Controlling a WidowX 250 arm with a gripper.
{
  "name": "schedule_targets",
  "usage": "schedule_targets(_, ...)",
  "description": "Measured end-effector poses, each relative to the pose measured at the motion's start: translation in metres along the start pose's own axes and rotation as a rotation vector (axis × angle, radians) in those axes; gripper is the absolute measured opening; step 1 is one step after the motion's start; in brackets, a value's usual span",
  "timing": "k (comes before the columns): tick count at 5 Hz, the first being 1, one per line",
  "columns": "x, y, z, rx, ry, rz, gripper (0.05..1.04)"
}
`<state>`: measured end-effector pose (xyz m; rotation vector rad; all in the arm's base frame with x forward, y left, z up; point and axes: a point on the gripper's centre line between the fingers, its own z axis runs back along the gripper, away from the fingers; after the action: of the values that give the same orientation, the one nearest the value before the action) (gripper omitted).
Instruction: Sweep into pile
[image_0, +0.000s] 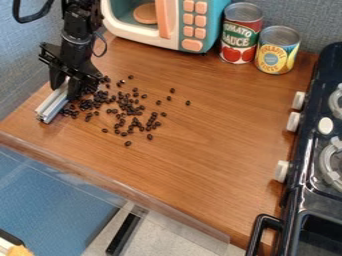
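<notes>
The claw hangs low at the upper left of the counter, its two fingers parted only by the width of the silver bar they grip, one on each side. The bar slants down and to the left from between them, its near end by the counter's left edge. The black arm rises from the claw to the top edge, with a thin cable looped beside it. Just right of the bar lie the dark beans, some close by the claw, most in a loose, uneven spread toward the middle of the counter. A few sit apart: three off to the right, a couple at the near side. Behind the beans stands the toy microwave, white and teal with peach buttons and a peach handle. Right of it are two upright cans near each other, the tomato can and, a little nearer and farther right, the yellow pineapple can. Along the right edge is the dark stove, with pale knobs facing the counter, grey burners and a black handle. A clear strip borders the counter's near edge, above a blue surface.
</notes>
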<state>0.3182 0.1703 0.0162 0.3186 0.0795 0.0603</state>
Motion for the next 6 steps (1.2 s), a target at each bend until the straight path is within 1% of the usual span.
schedule_targets(1,-0.002,-0.012,0.005,-0.009,0.006,-0.017,0.364)
schedule_targets(2,-0.002,-0.018,0.005,-0.011,-0.005,-0.013,0.364)
schedule_targets(5,-0.003,-0.039,0.01,-0.014,-0.01,0.035,0.364)
schedule_targets(6,-0.003,-0.059,0.018,-0.044,-0.018,0.028,0.363)
